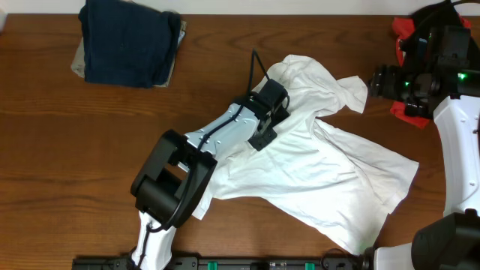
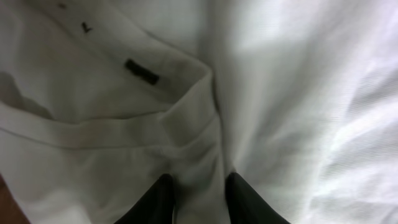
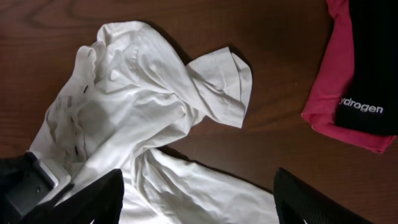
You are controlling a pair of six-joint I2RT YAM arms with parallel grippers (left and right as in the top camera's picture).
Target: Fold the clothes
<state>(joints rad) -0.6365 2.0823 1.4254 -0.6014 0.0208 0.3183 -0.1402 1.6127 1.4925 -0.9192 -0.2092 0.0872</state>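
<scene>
The white button-up shirt [image 1: 330, 172] lies crumpled across the middle and right of the table, its long axis slanting from the collar at the far side down to the hem near the right arm's base. A folded navy garment [image 1: 127, 41] sits well apart, far left. The left gripper [image 2: 199, 196] is nearer, down on the collar end, its fingers nearly closed, pinching a ridge of cloth. The right gripper [image 3: 199, 180] hangs off the sleeve's side near a red and black garment [image 3: 348, 93], spread wide and empty.
</scene>
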